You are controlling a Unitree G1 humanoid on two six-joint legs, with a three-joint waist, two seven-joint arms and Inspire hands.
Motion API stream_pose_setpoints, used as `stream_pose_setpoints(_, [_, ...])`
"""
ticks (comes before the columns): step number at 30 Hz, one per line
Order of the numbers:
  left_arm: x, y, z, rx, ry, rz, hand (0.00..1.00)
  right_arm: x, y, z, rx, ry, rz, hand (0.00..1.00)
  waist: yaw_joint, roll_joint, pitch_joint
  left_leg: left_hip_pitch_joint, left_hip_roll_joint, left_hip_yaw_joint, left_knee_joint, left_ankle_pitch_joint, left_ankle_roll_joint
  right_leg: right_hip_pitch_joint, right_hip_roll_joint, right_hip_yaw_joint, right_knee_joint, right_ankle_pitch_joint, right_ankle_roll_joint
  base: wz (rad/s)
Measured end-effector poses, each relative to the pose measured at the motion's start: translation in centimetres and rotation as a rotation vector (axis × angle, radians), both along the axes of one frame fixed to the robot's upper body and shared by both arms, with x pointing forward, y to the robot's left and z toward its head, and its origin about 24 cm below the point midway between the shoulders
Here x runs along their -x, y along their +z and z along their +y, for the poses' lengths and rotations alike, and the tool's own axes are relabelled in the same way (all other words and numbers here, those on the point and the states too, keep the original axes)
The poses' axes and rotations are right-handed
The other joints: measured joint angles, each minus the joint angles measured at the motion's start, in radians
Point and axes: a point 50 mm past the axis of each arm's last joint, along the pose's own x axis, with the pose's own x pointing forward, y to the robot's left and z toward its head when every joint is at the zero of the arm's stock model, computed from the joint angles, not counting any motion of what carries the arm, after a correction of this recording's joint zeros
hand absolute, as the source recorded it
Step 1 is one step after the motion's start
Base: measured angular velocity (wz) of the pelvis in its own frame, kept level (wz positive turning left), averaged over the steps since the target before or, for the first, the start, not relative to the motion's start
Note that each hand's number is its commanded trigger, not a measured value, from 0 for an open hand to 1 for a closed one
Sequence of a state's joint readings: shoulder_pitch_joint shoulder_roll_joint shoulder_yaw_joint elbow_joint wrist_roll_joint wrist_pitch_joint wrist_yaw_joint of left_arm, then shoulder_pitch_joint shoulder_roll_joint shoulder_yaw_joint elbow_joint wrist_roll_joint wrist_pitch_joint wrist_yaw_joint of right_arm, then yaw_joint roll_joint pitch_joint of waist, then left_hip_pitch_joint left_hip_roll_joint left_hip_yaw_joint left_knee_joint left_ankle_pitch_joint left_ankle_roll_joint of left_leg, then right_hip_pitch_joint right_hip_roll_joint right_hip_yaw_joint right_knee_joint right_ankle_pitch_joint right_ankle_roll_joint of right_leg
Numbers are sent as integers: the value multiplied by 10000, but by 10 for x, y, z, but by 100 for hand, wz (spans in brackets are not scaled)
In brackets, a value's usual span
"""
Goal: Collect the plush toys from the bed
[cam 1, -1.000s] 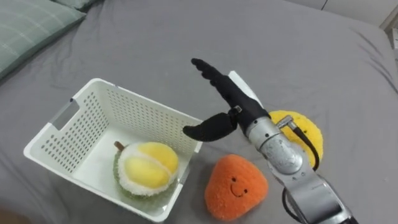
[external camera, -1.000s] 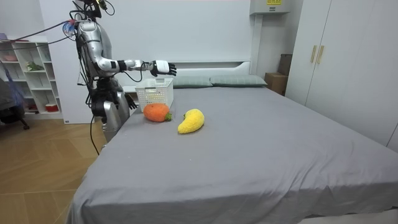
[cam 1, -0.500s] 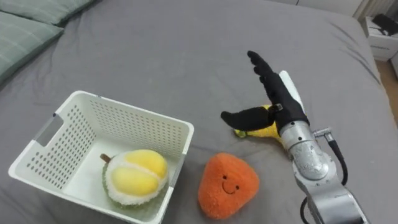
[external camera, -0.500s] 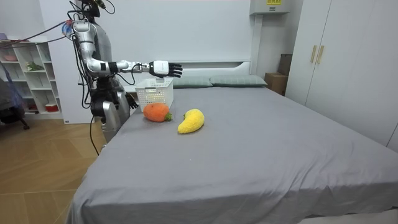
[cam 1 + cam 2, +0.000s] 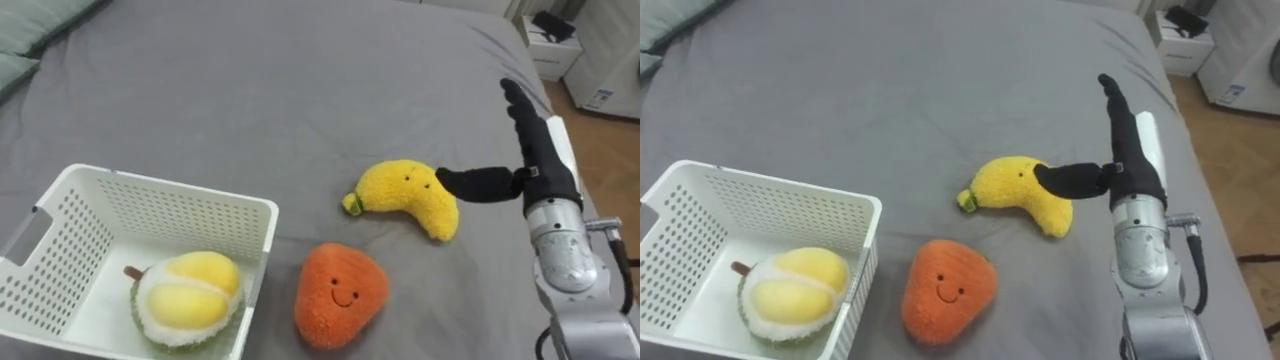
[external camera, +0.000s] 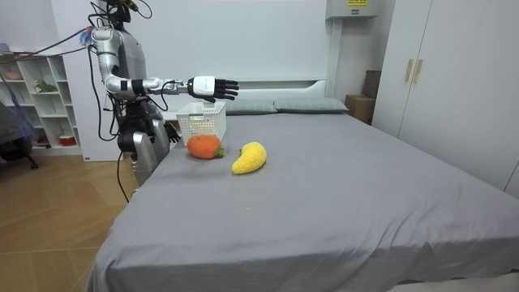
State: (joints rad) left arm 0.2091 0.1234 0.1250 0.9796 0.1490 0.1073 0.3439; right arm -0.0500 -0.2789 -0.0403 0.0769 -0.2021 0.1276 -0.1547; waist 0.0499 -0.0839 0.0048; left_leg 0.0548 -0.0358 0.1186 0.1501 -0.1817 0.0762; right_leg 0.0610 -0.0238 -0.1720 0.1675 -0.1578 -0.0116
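- Basket (image 5: 262, 212): white, perforated, on the grey bed (image 5: 300, 80), at my near left; every place below is given from it.
- Durian plush (image 5: 185, 300): inside the basket, against its near right corner.
- Orange plush (image 5: 338, 293) (smiling face towards me): on the sheet just right of the basket, not touching it.
- Banana plush (image 5: 410, 197): further right of the basket and a little beyond the orange one, apart from it.
- My right hand (image 5: 545, 168): far right of the basket, raised over the sheet past the banana, released, fingers straight, thumb pointing back towards the banana, holding nothing.
- My left hand (image 6: 168, 131): low beside my hip, on the basket's near side in the room view.
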Motion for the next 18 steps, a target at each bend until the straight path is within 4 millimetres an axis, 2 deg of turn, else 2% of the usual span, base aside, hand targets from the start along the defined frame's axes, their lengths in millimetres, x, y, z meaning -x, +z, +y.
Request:
stream_pose_setpoints(3, [2,2,7,-175,-35,65,0,1,-2,-3,56,-184,63,0,4,-85,50,-126,38,122,8,0,-4,-140,46,85,33,18,-26,-13])
stream_pose_setpoints(11, [0,4,14,-363,-151,34,0,0,-8,-14,187,-412,373,0,125,-213,-65,-499,56,166,18,4,-6,-566,69,235,37,47,-40,-2])
stream_pose_setpoints(18, [-16,6,17,-450,-529,-142,0,-29,-22,-18,85,-656,1307,0,279,-315,-70,-1397,79,170,239,60,-6,-1358,52,85,37,147,-80,1])
